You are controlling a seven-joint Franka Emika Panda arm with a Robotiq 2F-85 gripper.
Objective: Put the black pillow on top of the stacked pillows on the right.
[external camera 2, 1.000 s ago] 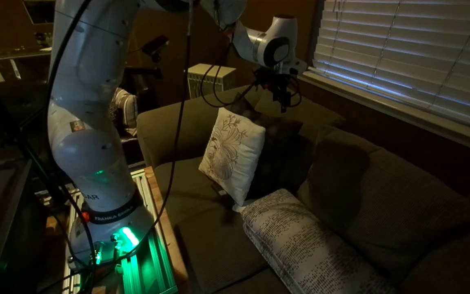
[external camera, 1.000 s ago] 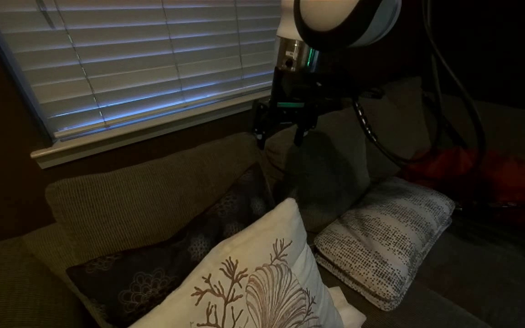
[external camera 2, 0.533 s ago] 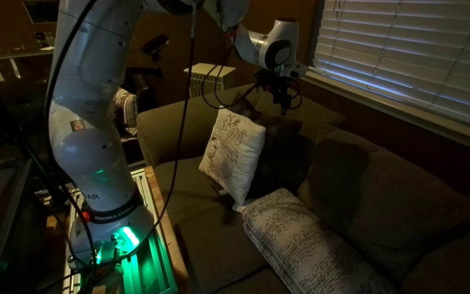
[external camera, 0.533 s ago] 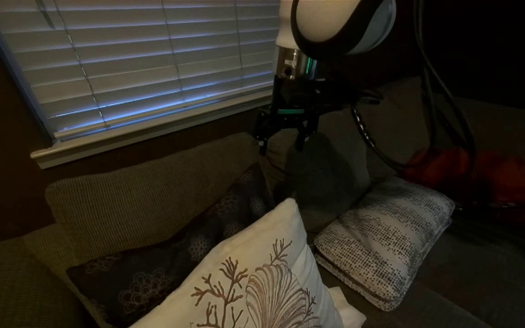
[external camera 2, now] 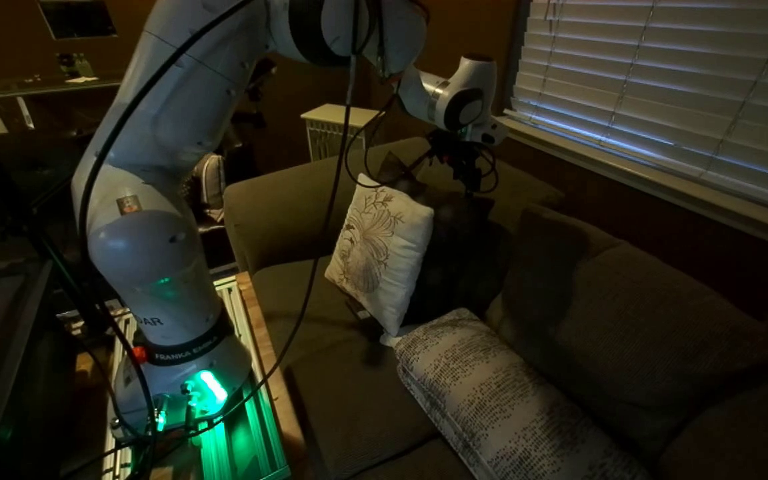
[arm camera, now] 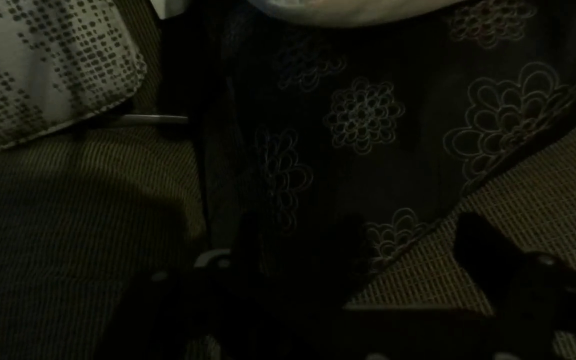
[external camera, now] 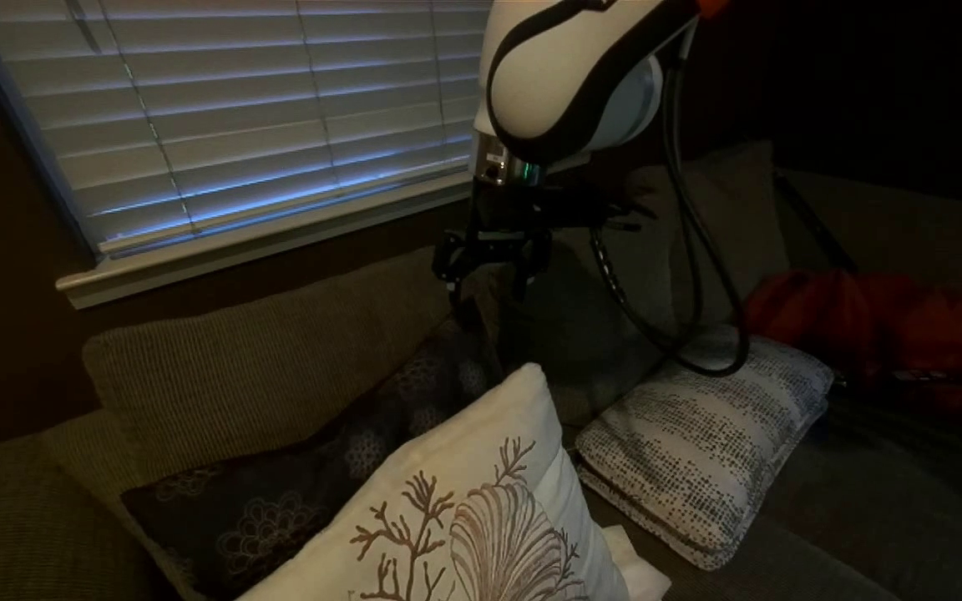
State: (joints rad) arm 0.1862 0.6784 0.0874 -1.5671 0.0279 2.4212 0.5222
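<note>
Hanging over the sofa, the black two-fingered tool points down, with its fingers spread wide apart. It sits at the end of a big white robot arm, and a bright green light glows at the arm's foot. Just under the tool I see the top corner of the big, square black pillow, made of soft cloth with pale flowers on it. In the wrist view, part of that pillow shows between the fingers. It is so dark that I can't tell if the tips touch it. The black pillow leans on the back of the green-brown, ribbed cloth sofa. A white cloth pillow with brown twigs and a shell on it stands tilted in front and hides part of it. To the right, in an exterior view, the light grey, flat stacked pillows with little dark dots lie on the sofa seat. A black cable loops down in front of them. A crumpled red thing is behind them. White window blinds let in thin blue light.
</note>
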